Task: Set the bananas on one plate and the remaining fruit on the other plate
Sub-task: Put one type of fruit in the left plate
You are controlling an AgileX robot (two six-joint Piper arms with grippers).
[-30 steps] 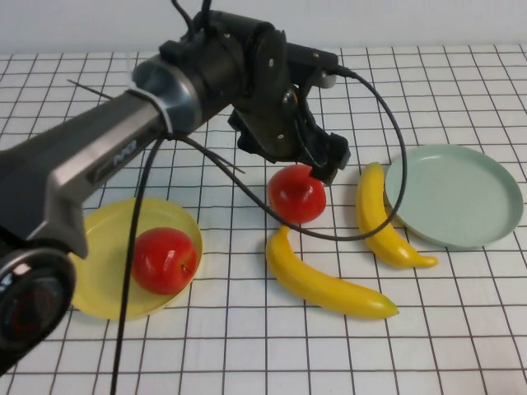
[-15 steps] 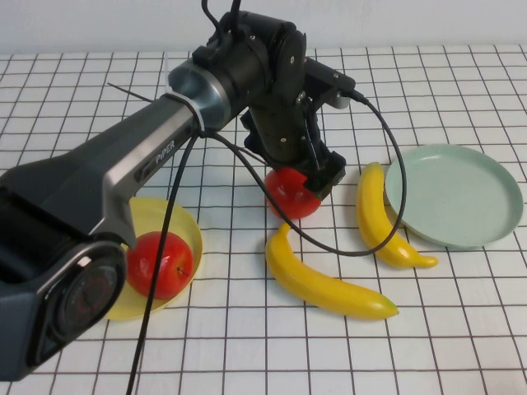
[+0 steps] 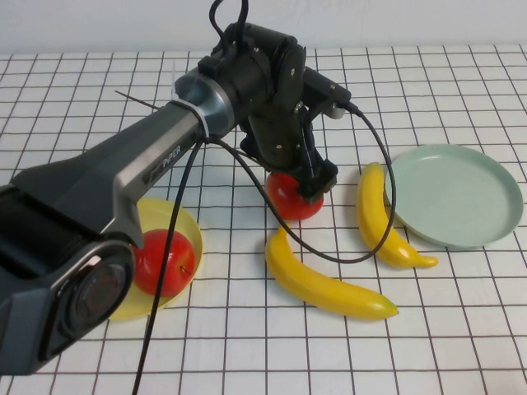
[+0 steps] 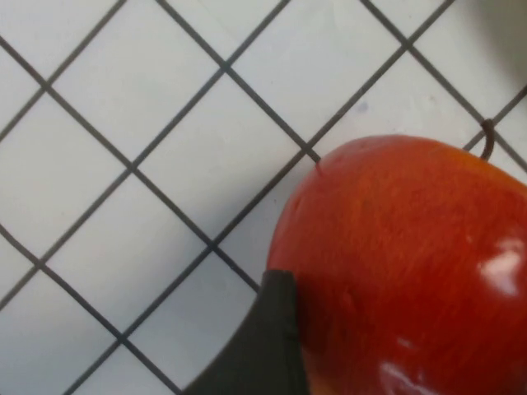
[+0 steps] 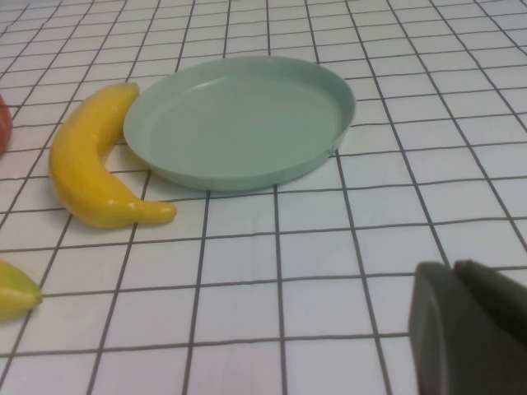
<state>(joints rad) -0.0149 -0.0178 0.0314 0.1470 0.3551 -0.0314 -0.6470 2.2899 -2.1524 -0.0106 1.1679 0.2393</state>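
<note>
— Yellow plate (image 3: 188, 224), far left: what is on it?

— One glossy red apple (image 3: 165, 262), settled inside the rim. That half of the sort is half done.

— And at centre?

— The change of the last second. The left gripper (image 3: 306, 183), which hung just behind the second apple (image 3: 290, 200), has dropped onto it and now covers its top. The apple sits on the checked cloth, between the yellow plate and the bananas. Whether the gripper has taken hold, I cannot tell. The pick looks imminent.

— How does the fruit look up close?

— Smooth, shiny and deep red (image 4: 412, 271), with a bright highlight.

— Further right?

— Both bananas lie untouched on the cloth, one (image 3: 325, 284) in front of the apple, the other (image 3: 380, 218) touching the empty mint-green plate (image 3: 457, 193).

— The right gripper (image 5: 461, 329)?

— Parked low near that plate, jaws together, holding nothing.
</note>
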